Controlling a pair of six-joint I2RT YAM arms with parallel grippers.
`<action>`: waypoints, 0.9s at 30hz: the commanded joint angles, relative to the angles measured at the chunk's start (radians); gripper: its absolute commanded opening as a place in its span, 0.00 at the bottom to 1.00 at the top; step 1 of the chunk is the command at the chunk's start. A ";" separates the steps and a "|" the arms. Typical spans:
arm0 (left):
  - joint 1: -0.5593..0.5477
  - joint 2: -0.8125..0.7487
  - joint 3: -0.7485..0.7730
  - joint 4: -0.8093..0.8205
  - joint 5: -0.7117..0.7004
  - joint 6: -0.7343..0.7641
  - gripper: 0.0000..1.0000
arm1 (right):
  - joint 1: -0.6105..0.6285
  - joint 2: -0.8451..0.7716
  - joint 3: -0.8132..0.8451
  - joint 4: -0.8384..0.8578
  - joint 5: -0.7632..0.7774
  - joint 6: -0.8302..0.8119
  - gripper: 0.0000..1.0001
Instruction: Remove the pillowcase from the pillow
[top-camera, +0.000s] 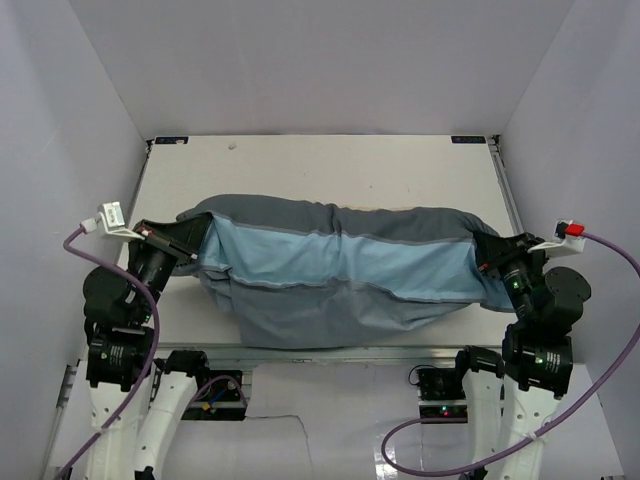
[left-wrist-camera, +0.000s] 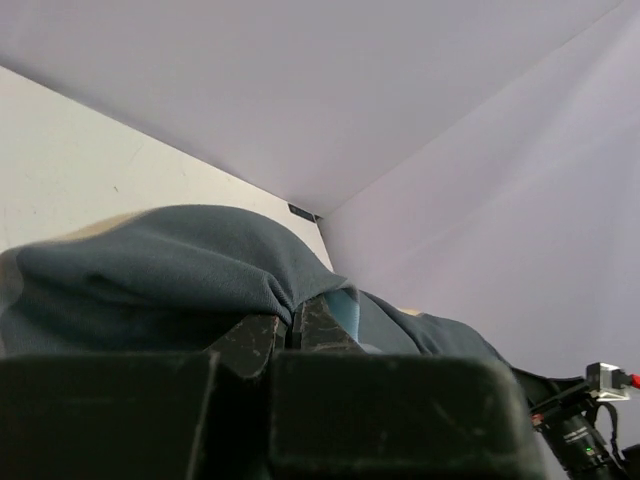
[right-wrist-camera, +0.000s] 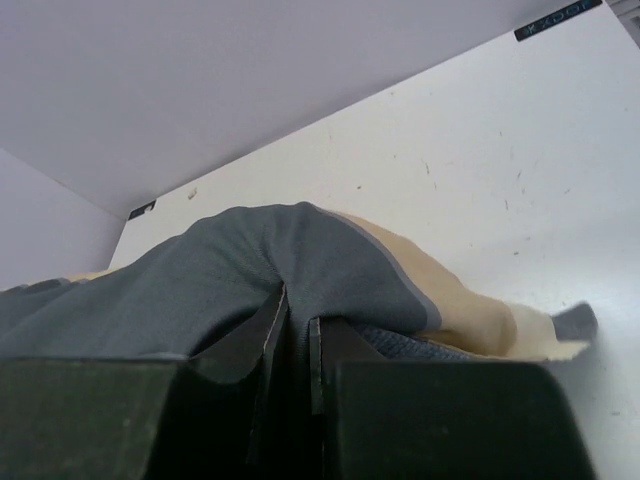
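Note:
The pillowcase (top-camera: 340, 265), with dark teal, light blue and grey-blue stripes, is held stretched in the air above the table's middle and front, bulging as if filled. The white pillow is hidden from view. My left gripper (top-camera: 197, 240) is shut on the pillowcase's left end; the left wrist view shows dark teal cloth (left-wrist-camera: 180, 270) pinched between the jaws (left-wrist-camera: 290, 325). My right gripper (top-camera: 487, 255) is shut on the right end; the right wrist view shows grey-teal cloth (right-wrist-camera: 260, 260) with a tan stripe (right-wrist-camera: 450, 300) bunched between the jaws (right-wrist-camera: 295, 320).
The cream table (top-camera: 330, 170) is walled by pale lilac panels (top-camera: 320, 60) at the back and both sides. The pillowcase's lower edge reaches the table's front edge (top-camera: 300, 350). Both arm bases stand below it.

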 joint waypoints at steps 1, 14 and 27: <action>-0.004 -0.050 0.015 -0.013 -0.054 -0.095 0.00 | 0.002 -0.006 0.094 -0.003 0.006 0.006 0.08; 0.021 0.675 0.110 0.352 -0.116 0.128 0.21 | 0.006 0.620 0.016 0.524 -0.027 0.170 0.16; 0.120 1.101 0.479 0.383 0.184 0.279 0.98 | 0.034 1.177 0.442 0.574 -0.196 -0.014 0.90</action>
